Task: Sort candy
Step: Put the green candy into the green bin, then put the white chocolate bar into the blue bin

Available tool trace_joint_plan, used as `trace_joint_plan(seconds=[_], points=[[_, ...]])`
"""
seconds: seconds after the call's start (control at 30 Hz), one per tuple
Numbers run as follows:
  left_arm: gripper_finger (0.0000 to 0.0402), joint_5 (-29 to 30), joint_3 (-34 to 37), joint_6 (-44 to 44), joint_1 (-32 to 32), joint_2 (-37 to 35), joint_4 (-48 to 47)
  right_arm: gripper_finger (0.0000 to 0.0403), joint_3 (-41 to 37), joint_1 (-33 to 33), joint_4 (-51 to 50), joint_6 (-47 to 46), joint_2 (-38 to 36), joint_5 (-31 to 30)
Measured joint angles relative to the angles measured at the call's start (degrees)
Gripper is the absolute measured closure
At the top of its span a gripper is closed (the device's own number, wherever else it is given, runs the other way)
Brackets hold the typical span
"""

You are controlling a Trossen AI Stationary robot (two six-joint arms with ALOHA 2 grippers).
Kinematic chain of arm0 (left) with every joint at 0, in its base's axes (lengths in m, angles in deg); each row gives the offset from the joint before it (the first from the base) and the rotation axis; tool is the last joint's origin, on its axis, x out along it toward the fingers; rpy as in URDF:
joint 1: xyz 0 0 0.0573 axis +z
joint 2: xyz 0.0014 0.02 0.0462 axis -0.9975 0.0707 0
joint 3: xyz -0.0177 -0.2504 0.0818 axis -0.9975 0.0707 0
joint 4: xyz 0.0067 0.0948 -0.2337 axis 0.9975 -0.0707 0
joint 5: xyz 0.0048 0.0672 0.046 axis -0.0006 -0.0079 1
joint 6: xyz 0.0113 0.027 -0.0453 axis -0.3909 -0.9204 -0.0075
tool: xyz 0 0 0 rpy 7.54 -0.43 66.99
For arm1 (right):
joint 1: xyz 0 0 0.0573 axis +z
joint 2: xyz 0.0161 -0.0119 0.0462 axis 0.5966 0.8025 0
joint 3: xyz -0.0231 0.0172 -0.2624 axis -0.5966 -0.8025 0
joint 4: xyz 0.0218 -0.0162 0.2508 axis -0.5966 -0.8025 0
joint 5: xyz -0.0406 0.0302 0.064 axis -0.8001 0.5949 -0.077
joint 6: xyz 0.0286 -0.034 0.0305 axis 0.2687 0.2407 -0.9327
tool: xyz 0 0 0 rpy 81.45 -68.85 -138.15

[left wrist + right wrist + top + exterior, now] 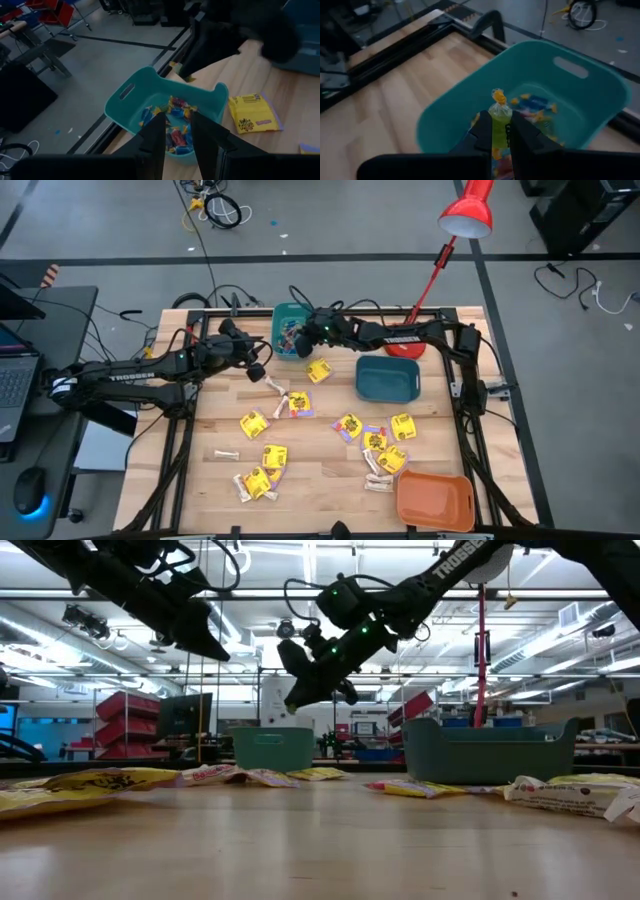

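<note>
My right gripper (499, 135) hangs over the light teal bin (600, 75) at the table's far edge, shut on a small green wrapped candy (500, 120). The bin (283, 315) holds several small blue, red and orange pieces (175, 135). My left gripper (179, 142) is held above the table just left of that bin, open, with nothing between its fingers. Yellow candy packets (254, 423) and pale stick-shaped pieces (275, 386) lie flat across the wooden table. My right gripper pinches the green candy's body (500, 125) between its two fingers. The candy's orange twisted end (497, 96) sticks out beyond the fingertips. The fingers slant downward from the table's right side. The candy is lifted clear, above the inside of the teal bin.
A dark teal bin (388, 378) stands right of centre and an orange bin (433, 500) at the near right corner. A red lamp (467, 215) stands on a pole at the far right. One yellow packet (319, 370) lies just near of the light teal bin.
</note>
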Motion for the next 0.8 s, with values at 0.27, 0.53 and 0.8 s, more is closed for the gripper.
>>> trace_joint_plan(seconds=[0.27,0.53,0.8], points=[[0.0308,0.0,0.0,1.0,0.0,0.0,0.5,0.0333,0.6,-1.5,-2.0,0.4,0.1,-0.2],[0.0308,0.0,0.0,1.3,0.0,0.0,0.9,0.0287,0.6,-1.5,-2.6,0.1,0.1,0.5],[0.0308,-0.7,0.0,2.4,0.0,0.0,-1.4,0.0288,0.6,0.5,-1.4,9.7,-2.8,0.6]])
